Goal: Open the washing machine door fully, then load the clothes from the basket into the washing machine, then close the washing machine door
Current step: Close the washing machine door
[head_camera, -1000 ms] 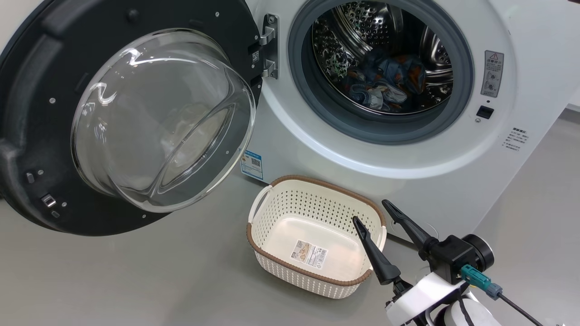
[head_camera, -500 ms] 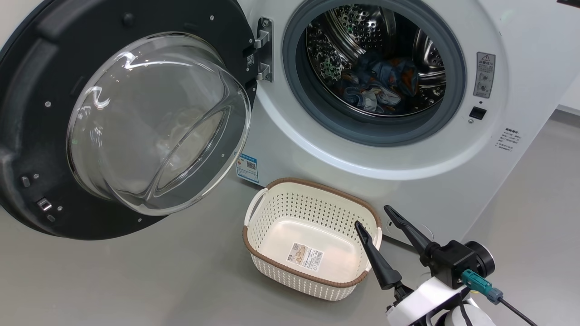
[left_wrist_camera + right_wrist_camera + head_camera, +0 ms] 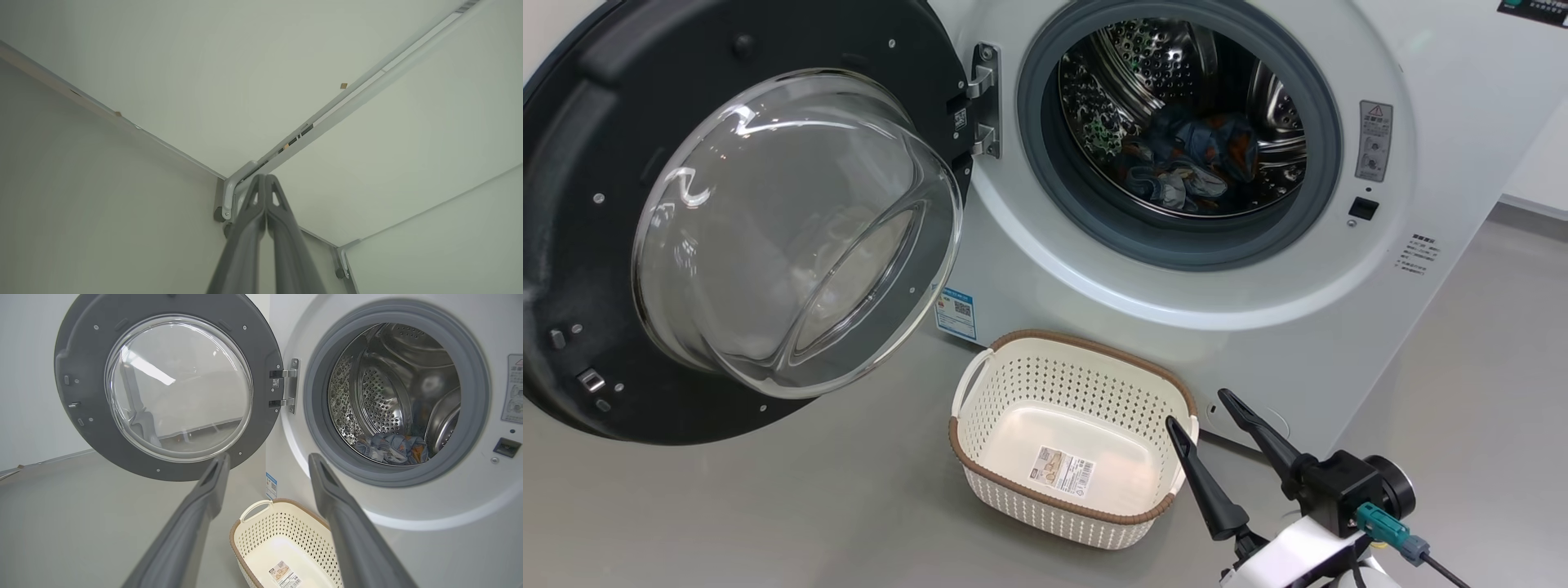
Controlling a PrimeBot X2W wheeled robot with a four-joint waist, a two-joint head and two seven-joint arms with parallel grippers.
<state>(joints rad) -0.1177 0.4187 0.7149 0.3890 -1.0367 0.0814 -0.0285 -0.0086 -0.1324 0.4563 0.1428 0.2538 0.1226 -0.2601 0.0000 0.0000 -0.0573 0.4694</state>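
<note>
Cream perforated basket (image 3: 1086, 347) empty, blue printed clothes (image 3: 1184, 163) in steel drum (image 3: 1143, 65) — loading done. Right gripper (image 3: 1197, 407) jaws apart, left gripper (image 3: 265, 176) jaws together. Next: swing black-rimmed door (image 3: 572, 204) shut.

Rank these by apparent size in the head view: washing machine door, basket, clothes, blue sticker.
1. washing machine door, by far, though it stands nearer the camera.
2. basket.
3. clothes, deep in the drum, so shrunk by distance.
4. blue sticker.

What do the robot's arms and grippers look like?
The right gripper has two long, tapering dark fingers on a black boxy housing and white forearm. A teal connector with a black cable plugs in. The left gripper has matching dark grey fingers.
</note>
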